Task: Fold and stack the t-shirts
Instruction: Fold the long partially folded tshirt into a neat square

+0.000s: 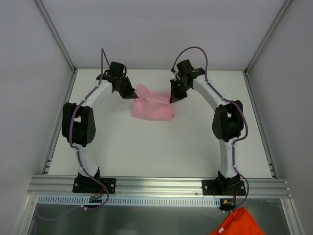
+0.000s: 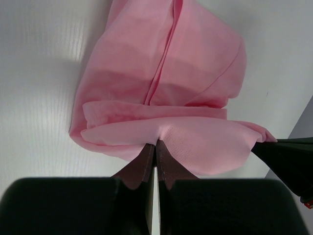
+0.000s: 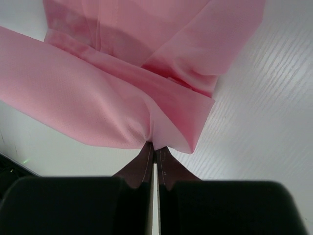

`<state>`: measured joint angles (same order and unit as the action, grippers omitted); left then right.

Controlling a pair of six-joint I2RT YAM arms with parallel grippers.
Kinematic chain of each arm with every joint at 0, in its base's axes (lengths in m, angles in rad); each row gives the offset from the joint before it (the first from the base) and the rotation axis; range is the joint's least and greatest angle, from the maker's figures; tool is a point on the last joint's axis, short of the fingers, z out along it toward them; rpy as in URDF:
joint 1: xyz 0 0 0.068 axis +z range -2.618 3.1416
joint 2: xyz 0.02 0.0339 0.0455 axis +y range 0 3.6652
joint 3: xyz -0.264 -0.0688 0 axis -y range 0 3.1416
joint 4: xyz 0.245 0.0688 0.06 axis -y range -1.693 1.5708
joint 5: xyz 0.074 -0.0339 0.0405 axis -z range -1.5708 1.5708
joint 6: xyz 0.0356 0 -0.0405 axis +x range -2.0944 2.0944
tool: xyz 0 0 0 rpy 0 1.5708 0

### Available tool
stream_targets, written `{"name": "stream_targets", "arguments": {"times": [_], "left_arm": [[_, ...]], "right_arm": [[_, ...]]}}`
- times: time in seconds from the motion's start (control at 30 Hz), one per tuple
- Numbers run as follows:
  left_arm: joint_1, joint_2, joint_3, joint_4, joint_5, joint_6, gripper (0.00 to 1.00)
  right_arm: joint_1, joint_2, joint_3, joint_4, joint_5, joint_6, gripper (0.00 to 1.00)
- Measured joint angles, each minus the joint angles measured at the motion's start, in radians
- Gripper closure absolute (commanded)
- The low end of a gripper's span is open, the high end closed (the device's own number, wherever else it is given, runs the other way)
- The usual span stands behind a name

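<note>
Cloth [image 1: 238, 223] (orange) lies off table [image 1: 146, 152], well apart from t-shirt [image 1: 154, 105].

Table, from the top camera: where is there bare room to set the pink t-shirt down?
The biggest bare patch of table lies between the left arm and right arm, nearer than the t-shirt. A narrower strip runs behind the t-shirt to the far edge. Crowded at the t-shirt's far corners, where the left tool and right tool pinch it.

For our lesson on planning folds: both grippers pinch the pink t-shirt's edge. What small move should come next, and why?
Probably carry both pinched corners nearward, over the rest of the cloth: the left gripper and right gripper are shut on the far edge of the pink t-shirt, which lies bunched.
</note>
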<state>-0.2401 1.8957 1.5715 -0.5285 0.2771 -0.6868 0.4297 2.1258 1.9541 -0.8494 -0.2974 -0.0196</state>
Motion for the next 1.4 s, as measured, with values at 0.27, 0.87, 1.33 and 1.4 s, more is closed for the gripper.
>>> {"name": "stream_targets", "arguments": {"times": [0.27,0.87,1.33,1.4], "left_arm": [[0.012,0.124,0.114,-0.009,0.000,0.000,1.00],[0.034,0.238,0.225,-0.004,0.017,0.014,1.00],[0.066,0.245,0.365,0.045,0.105,0.015,1.00],[0.066,0.245,0.367,0.046,0.113,0.014,1.00]], "right_arm": [[-0.017,0.079,0.028,0.053,0.022,0.004,0.99],[-0.035,0.176,0.154,0.077,0.026,0.008,0.99],[-0.051,0.171,0.166,0.163,0.035,0.010,0.99],[-0.051,0.162,0.166,0.165,0.039,0.010,0.99]]}}
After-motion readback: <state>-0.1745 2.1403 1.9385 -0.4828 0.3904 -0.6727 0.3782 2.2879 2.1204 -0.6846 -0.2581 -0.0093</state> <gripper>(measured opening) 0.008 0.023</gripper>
